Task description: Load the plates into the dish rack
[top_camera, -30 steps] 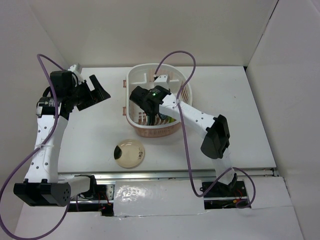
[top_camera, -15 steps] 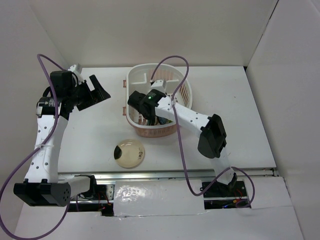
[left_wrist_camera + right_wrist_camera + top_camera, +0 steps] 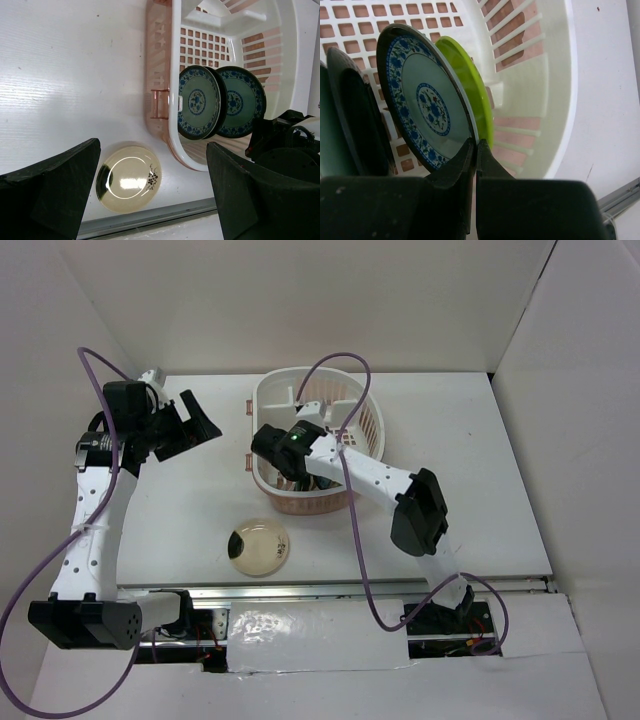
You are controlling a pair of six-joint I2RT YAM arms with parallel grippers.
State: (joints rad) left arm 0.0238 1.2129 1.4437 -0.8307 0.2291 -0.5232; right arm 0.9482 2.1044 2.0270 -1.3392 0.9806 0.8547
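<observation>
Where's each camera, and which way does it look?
Top: high behind, looking down on the table; left arm, right arm show.
Left wrist: on the left arm, looking down at tan plate and basket; open left tool shows.
Right wrist: on the right arm, facing blue plate, green plate in basket; closed right tool shows.
Shared: top and left wrist see the tan plate.

Inside the pink-and-white dish rack (image 3: 560, 100), 4 dishes stand on edge, a black plate (image 3: 355, 112), 2 blue-patterned plates (image 3: 427, 105) and lime-green plate (image 3: 477, 100), with the right claw (image 3: 475, 146) closed at one blue-patterned plate's lower rim.
</observation>
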